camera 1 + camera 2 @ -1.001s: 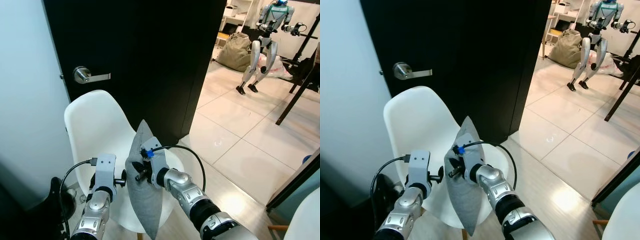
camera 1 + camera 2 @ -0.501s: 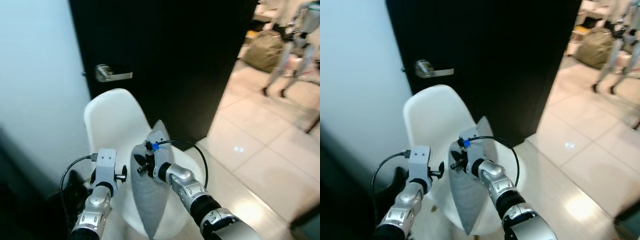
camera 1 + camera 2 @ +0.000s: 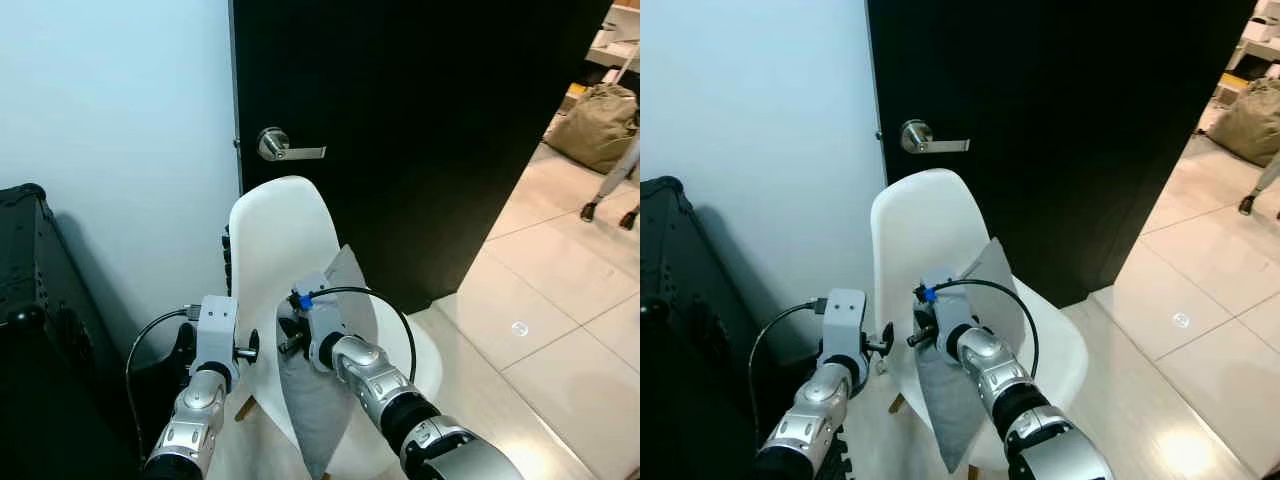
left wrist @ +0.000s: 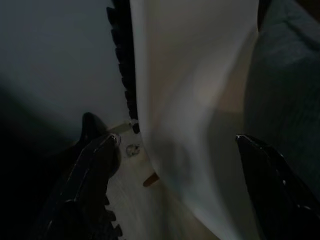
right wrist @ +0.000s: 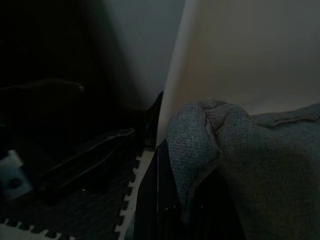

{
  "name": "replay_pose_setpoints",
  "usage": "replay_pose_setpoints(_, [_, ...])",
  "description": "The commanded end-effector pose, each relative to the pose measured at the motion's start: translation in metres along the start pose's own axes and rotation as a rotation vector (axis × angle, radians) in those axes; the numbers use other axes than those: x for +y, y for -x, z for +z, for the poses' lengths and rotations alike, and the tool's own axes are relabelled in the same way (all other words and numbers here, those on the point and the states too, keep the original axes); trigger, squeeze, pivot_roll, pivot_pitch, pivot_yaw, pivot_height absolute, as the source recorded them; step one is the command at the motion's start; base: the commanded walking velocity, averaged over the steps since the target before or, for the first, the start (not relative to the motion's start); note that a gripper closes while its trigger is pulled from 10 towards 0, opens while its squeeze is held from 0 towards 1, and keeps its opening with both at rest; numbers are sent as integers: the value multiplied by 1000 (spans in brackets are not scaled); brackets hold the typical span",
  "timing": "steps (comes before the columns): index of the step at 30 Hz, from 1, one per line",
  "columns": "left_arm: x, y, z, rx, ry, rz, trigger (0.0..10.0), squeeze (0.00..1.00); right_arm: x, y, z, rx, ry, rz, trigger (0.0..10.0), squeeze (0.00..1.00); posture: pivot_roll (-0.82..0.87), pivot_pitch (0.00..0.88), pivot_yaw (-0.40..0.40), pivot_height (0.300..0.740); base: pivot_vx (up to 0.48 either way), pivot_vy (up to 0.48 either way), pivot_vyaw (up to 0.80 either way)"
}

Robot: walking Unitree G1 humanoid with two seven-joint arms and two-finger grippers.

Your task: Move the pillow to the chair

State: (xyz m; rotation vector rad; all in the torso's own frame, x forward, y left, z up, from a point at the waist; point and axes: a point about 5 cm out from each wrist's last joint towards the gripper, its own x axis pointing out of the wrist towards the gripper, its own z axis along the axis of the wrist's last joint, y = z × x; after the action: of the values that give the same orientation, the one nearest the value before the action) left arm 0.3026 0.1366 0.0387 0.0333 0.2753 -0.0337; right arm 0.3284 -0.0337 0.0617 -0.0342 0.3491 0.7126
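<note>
Pillow [image 3: 335, 370] (grey, held on edge) hangs over the seat of the white chair [image 3: 275, 235], its upper corner against the chair back; the right gripper [image 5: 172, 200] has its jaws closed on bunched pillow fabric; the left gripper [image 4: 175, 165] sits just beside the chair's left edge with jaws spread wide and holding nothing; a black door [image 3: 420, 120] stands behind the chair.

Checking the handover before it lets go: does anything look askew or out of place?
The grey pillow hangs on edge, pinched in the right gripper, its lower corner drooping past the front of the white chair seat rather than lying flat. The left gripper is open beside the chair.
</note>
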Motion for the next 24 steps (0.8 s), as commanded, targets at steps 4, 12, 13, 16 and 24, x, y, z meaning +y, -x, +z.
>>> replay_pose_setpoints(4, [-4, -1, 0, 10, 26, -10, 10000, 0, 2, -3, 10, -46, 25, 11, 10000, 0, 56, 0, -63, 740, 0, -120, 775])
replay_pose_setpoints(12, [-4, -2, 1, 17, 18, -16, 10000, 0, 4, -4, 11, -39, 71, 1, 10000, 0, 58, 0, -61, 740, 0, 0, 775])
replay_pose_setpoints(13, [-4, -2, 1, 16, 19, -15, 10000, 0, 3, -4, 11, -38, 77, -3, 10000, 0, 58, 0, -63, 740, 0, 0, 775])
replay_pose_setpoints(16, [-4, -3, 1, 16, 22, -14, 10000, 0, 3, -4, 11, -34, 82, -7, 10000, 0, 57, 0, -63, 740, 0, 0, 775])
replay_pose_setpoints(24, [-6, -4, 3, 15, 30, -10, 10000, 0, 0, -3, 9, -30, 72, -28, 10000, 0, 55, 0, -63, 740, 0, 0, 775])
